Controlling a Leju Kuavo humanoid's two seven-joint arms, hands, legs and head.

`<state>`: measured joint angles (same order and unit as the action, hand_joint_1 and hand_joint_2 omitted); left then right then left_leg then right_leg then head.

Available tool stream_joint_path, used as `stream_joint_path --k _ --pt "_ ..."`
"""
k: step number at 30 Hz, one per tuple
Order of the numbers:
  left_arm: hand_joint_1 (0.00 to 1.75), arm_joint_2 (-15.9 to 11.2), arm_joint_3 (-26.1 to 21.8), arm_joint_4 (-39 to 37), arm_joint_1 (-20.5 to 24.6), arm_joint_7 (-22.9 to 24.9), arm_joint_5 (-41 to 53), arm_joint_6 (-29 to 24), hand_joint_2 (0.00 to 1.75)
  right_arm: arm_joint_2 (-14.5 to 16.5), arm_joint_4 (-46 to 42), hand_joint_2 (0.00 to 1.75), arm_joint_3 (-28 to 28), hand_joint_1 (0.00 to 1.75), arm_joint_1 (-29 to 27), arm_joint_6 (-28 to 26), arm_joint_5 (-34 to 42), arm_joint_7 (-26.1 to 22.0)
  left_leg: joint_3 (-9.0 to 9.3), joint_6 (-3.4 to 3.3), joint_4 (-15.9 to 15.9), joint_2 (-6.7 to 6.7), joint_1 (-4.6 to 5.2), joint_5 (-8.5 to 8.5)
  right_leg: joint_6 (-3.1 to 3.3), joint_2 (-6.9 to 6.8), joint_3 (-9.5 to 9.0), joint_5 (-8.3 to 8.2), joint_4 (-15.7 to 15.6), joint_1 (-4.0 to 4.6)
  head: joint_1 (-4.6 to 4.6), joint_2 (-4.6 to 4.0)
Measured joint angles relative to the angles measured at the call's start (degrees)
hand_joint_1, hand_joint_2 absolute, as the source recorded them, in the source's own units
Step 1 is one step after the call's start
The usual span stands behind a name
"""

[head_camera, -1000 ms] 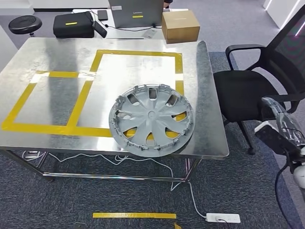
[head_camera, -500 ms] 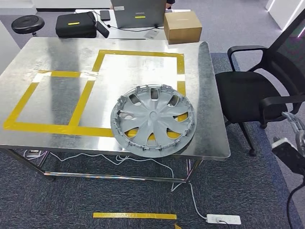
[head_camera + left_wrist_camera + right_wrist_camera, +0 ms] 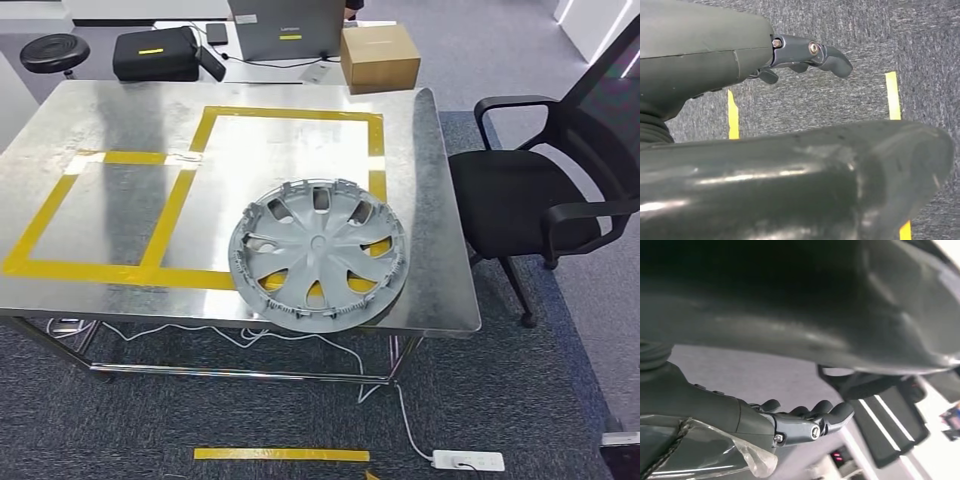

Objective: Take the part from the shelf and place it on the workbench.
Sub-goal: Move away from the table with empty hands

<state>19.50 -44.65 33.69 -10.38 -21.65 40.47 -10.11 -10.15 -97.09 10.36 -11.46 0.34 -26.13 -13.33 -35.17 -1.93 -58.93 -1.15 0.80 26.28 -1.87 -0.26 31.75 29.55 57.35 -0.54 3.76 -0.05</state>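
The part, a grey plastic wheel cover [image 3: 318, 254], lies flat on the steel workbench [image 3: 113, 110], near its front right corner and partly over the yellow tape outline. Nothing touches it. My left hand [image 3: 806, 52] hangs above grey carpet in the left wrist view, its fingers stretched out and holding nothing. My right hand [image 3: 806, 422] shows in the right wrist view with its fingers slightly bent and apart, also holding nothing.
A black office chair [image 3: 528, 190] stands just right of the workbench. Behind the bench are a cardboard box [image 3: 379, 55], a black case [image 3: 155, 52] and a stool [image 3: 53, 50]. A power strip [image 3: 468, 460] and yellow floor tape [image 3: 281, 453] lie on the carpet in front.
My right arm, seen at the right edge of the head view a second ago, has dropped down and almost out of that picture. The wheel cover has stayed where it lies.
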Motion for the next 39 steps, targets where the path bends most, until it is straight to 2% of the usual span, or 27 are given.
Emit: stream_joint_path --k 2,3,7,10,18,24,30,36,38,39 --pt "0.00 0.0 -1.6 -2.3 0.9 -1.2 0.5 -1.2 0.00 11.4 -2.4 0.00 7.3 0.00 -6.3 0.5 -4.2 -2.3 0.50 0.10 0.0 0.11 -0.01 0.36 0.06 0.13 -0.12 0.36 0.0 0.00 -0.01 0.00" --pt "0.00 0.0 -2.3 -3.0 1.3 -1.6 0.6 -1.5 0.00 15.1 -2.1 0.00 9.5 0.00 -7.4 0.7 -6.5 -3.1 0.72 0.12 0.0 0.14 -0.01 0.51 0.08 0.17 -0.15 0.50 0.0 0.00 -0.01 0.00" --pt "0.00 0.0 -4.3 -4.0 1.6 -2.4 1.1 -1.7 0.00 22.7 2.6 0.00 14.4 0.00 -9.2 -1.8 -9.4 -5.2 0.90 0.17 0.0 0.16 -0.01 0.64 0.17 0.18 -0.35 0.64 0.0 0.00 0.01 0.01" --pt "0.00 0.0 -5.7 -4.2 1.8 -2.9 2.0 -1.9 0.00 25.8 7.8 0.00 15.7 0.00 -10.1 -6.4 -8.1 -4.7 1.04 0.22 0.0 0.19 -0.01 0.80 0.19 0.23 -0.48 0.77 0.0 0.00 0.01 0.01" --pt "0.00 -0.1 -8.1 -4.6 2.1 -4.4 3.1 -1.9 0.00 29.0 16.6 0.00 16.0 0.00 -10.9 -11.3 -3.5 -2.5 1.37 0.21 0.0 0.28 0.00 1.07 0.17 0.31 -0.79 1.04 0.0 0.00 0.01 0.01" --pt "0.00 -0.1 -10.0 -4.6 2.3 -5.2 5.7 0.2 0.00 30.0 24.0 0.00 14.7 0.00 -10.9 -17.0 -3.5 -0.1 1.57 0.29 0.0 0.29 0.00 1.21 0.19 0.32 -0.98 1.14 0.0 0.00 0.01 -0.01" --pt "0.00 -0.1 -11.6 -4.9 2.6 -5.0 8.0 -0.3 0.00 30.4 29.2 0.00 13.8 0.00 -10.5 -19.7 -3.6 2.6 1.62 0.28 0.0 0.29 -0.01 1.22 0.20 0.31 -1.04 1.18 0.0 0.00 0.01 -0.01" --pt "0.00 -0.2 -12.1 -6.1 3.3 -3.2 10.2 -3.1 0.00 30.6 36.7 0.00 13.2 0.00 -7.8 -22.1 -12.4 5.8 1.68 0.31 0.0 0.30 -0.01 1.24 0.21 0.33 -1.10 1.18 0.0 0.00 0.01 -0.01" --pt "0.00 -0.3 -10.0 -4.9 2.6 0.4 4.0 -2.8 0.00 30.6 40.1 0.00 13.4 0.00 -6.1 -22.9 -16.1 5.9 1.72 0.32 0.0 0.31 -0.03 1.25 0.22 0.35 -1.18 1.19 0.0 0.02 0.00 0.00" --pt "0.00 -0.2 -7.4 -2.2 1.1 4.3 -1.4 -2.5 0.00 30.6 41.9 0.00 13.5 0.00 -5.2 -23.2 -18.0 5.5 1.79 0.36 0.0 0.35 -0.06 1.28 0.24 0.42 -1.22 1.20 0.0 0.04 0.00 0.00"
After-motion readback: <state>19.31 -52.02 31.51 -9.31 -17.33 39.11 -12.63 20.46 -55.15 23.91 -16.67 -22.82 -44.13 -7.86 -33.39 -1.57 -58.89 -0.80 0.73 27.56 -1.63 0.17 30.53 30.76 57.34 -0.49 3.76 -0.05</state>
